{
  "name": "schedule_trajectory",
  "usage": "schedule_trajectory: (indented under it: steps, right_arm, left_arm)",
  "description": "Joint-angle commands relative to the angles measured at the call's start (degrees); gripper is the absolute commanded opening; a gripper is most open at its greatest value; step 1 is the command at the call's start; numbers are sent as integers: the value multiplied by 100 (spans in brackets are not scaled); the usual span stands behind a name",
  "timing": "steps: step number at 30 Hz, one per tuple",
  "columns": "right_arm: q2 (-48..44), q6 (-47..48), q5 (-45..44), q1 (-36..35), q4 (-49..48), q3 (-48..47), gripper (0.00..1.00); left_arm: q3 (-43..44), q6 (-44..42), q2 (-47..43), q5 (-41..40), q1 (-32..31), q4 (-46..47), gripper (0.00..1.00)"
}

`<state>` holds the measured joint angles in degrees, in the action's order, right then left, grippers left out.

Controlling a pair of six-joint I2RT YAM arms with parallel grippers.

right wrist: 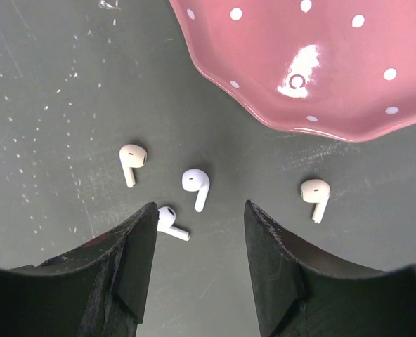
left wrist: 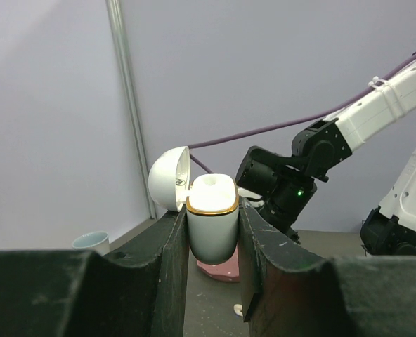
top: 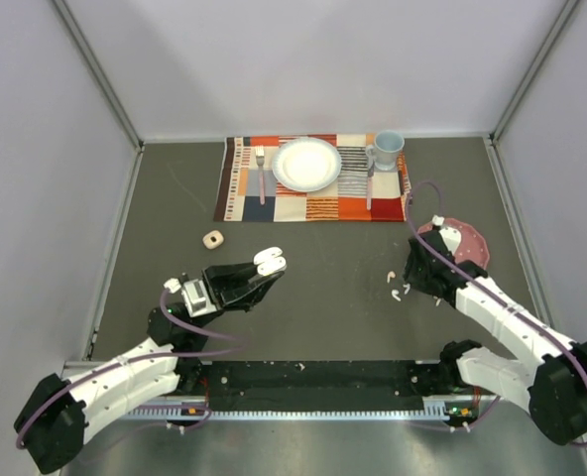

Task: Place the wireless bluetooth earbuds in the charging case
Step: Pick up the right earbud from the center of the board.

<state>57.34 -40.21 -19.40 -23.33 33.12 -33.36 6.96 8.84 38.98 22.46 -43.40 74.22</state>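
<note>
Surface: dark grey table (top: 313,258), pale walls around.
Right gripper (right wrist: 201,217): mine; jaws half apart, nothing between them, low over the table.
Target earbud (right wrist: 196,184): twelve o'clock, just ahead of my gap, stem pointing back at me.
Neighbour earbud (right wrist: 171,221): nine o'clock, just beside one finger; I judge it could get nudged.
Spare earbuds: one at ten o'clock (right wrist: 132,160), one at two o'clock (right wrist: 315,194).
Pink plate (right wrist: 334,70): one o'clock; stay off its rim.
Left gripper (left wrist: 211,242): clamped on the charging case (left wrist: 212,200), lid open.
Advice: ease forward, centre on the bulb, pinch gently, lift straight.
</note>
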Motion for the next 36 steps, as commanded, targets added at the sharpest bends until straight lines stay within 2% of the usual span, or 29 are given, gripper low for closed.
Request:
schedule_trajectory:
  steps: [1, 6, 14, 22, 36]
  right_arm:
    - [356, -84, -64, 74, -280, -47, 51]
    - [760, -83, 138, 74, -473, -118, 47]
    - [866, -84, 103, 145, -719, 14, 43]
    - [998, 338, 349, 197, -939, 67, 35]
    - [1271, 558, 235, 189, -992, 76, 34]
  left_arm:
    - [-54, -110, -171, -154, -20, 339, 0]
    - [-98, -181, -321, -206, -20, 164, 0]
    - [-160, -295, -471, -373, -20, 40, 0]
    - [-160, -269, -400, -347, -20, 110, 0]
    - [-134, -251, -295, -365, -20, 128, 0]
